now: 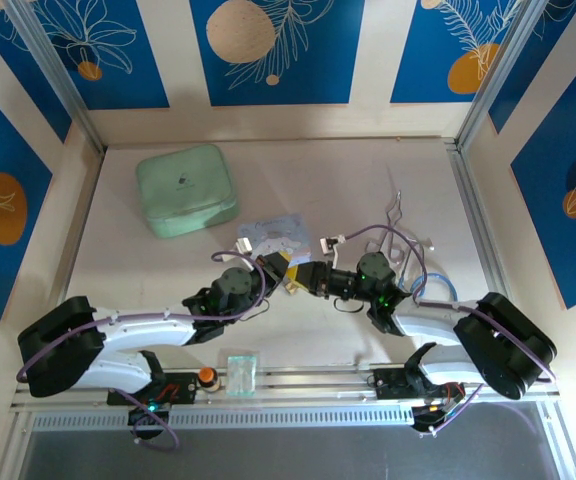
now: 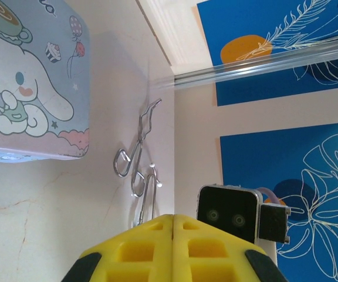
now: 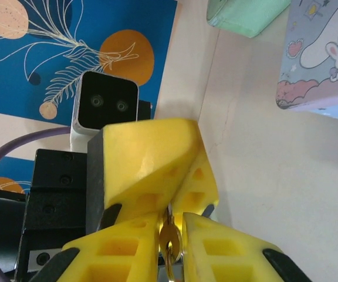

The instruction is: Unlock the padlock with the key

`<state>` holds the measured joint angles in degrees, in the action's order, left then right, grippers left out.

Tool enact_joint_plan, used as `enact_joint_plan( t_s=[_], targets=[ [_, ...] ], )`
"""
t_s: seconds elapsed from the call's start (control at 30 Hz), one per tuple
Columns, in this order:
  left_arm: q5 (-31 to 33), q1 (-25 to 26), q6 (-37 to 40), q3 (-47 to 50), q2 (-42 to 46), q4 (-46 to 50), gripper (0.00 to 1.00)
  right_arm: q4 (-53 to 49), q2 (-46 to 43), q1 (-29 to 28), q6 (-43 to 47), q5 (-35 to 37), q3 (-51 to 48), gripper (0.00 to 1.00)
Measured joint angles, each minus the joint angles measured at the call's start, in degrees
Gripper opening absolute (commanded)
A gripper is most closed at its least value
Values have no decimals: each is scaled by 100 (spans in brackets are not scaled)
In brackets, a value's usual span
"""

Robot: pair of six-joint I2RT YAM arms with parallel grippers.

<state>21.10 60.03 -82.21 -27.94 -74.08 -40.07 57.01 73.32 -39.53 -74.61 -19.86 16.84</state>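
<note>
A brass padlock (image 3: 169, 239) is mostly hidden between the yellow fingers of the right pincer (image 3: 170, 224), its lower part cut off at the picture's bottom edge. From overhead it is too small to make out. The cartoon tin (image 2: 28, 76) is cut off at left.

padlock (image 3: 169, 245): glossy brass metal | right claw pads (image 3: 128, 252): matt yellow plastic | tin (image 2: 34, 76): smooth printed sheen

The scene is lit brightly and evenly from above. Soft, short shadows are cast on the counter (image 1: 368, 180) beneath the arms. Small glints are caught on the wire hooks (image 2: 141, 136). In the wrist views the near yellow fingers (image 2: 157, 252) and the padlock (image 3: 169, 244) are rendered soft, and straight edges are slightly bowed.
</note>
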Motion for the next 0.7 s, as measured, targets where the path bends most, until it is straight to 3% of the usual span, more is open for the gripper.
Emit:
enact_joint_plan(
  t_s=[0.17, 0.7],
  targets=[
    [2, 0, -4, 2, 0, -31, 0, 2, 4, -55, -28, -7, 0, 19],
    [-9, 46, -131, 2, 0, -66, 0, 39, -275, 55, -131, -15, -243, 1]
  ],
)
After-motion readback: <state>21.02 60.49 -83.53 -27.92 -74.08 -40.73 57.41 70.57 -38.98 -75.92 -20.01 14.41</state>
